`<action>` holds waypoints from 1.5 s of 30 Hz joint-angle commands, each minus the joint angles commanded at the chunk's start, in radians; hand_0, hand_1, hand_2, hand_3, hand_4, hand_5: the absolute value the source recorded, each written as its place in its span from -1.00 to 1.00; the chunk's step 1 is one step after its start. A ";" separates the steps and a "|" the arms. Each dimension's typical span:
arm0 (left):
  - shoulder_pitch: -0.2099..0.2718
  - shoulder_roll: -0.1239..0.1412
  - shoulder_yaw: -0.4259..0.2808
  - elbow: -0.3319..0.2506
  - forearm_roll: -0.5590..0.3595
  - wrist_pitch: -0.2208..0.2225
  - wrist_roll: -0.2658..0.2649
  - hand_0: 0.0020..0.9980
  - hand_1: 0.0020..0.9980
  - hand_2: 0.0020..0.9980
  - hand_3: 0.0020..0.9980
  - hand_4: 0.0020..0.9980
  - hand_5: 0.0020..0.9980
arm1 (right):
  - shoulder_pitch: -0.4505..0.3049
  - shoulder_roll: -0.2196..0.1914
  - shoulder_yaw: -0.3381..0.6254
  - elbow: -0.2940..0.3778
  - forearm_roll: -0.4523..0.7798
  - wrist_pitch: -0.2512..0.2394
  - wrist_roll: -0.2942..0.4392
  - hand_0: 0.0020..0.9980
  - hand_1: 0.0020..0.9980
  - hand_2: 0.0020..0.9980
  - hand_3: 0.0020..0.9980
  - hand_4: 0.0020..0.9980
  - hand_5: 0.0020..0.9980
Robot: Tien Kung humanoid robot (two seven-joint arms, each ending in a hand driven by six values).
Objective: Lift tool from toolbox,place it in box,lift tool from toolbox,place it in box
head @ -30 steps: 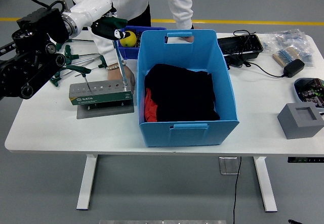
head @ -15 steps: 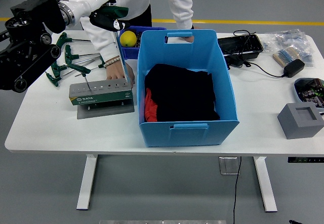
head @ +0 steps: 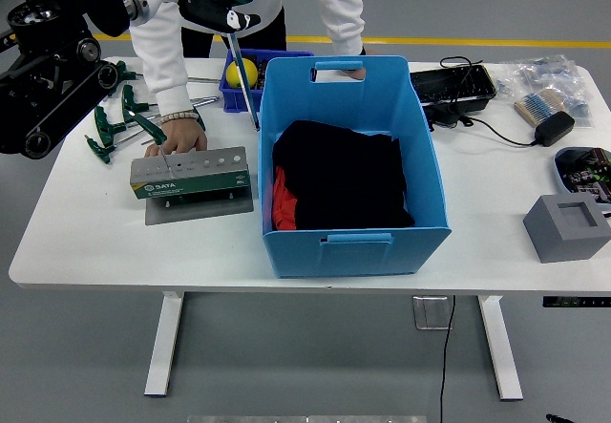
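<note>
Left hand fingers clamped on T-handle tool, held above surface's far-left area, shaft tip beside blue box left wall. Toolbox steadied by person's hand. Risk: shaft catches box rim, tool twists loose.

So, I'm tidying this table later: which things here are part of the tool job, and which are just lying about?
Part of the job:
left hand gripping the T-handle tool
grey tool holder, steadied by a person's hand
blue box
loose T-handle tools

Lying about:
yellow ball
power adapter
grey block
</note>
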 joint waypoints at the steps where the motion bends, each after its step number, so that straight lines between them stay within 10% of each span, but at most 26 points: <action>1: -0.003 -0.004 -0.001 0.001 0.001 0.000 0.001 -0.97 -1.00 -1.00 -0.88 0.53 0.11 | 0.001 0.000 0.000 0.000 -0.001 0.001 0.000 0.37 0.34 0.44 0.13 0.60 0.35; 21: -0.015 -0.164 0.109 0.089 -0.144 0.051 -0.021 -0.96 -1.00 -1.00 -0.87 0.53 0.10 | 0.030 -0.014 0.006 -0.008 -0.014 0.012 0.003 0.37 0.34 0.44 0.13 0.60 0.35; 35: 0.000 -0.214 0.334 0.049 -0.356 0.127 -0.066 -0.90 -1.00 -1.00 -0.82 0.52 0.07 | 0.033 -0.017 0.022 -0.009 -0.039 0.015 -0.002 0.37 0.33 0.44 0.13 0.60 0.35; 41: 0.002 -0.232 0.373 0.057 -0.378 0.135 -0.078 -0.84 -1.00 -0.94 -0.68 0.53 0.06 | 0.038 -0.018 0.024 -0.009 -0.050 0.017 -0.004 0.36 0.33 0.44 0.13 0.60 0.35; 42: 0.003 -0.234 0.376 0.063 -0.381 0.134 -0.079 -0.59 -0.73 -0.58 -0.12 0.55 0.05 | 0.039 -0.018 0.023 -0.009 -0.050 0.017 -0.005 0.36 0.33 0.43 0.13 0.60 0.35; 45: 0.005 -0.238 0.378 0.083 -0.383 0.130 -0.083 -0.59 -0.73 -0.58 -0.12 0.55 0.05 | 0.041 -0.018 0.022 -0.010 -0.051 0.016 -0.005 0.36 0.33 0.43 0.13 0.60 0.35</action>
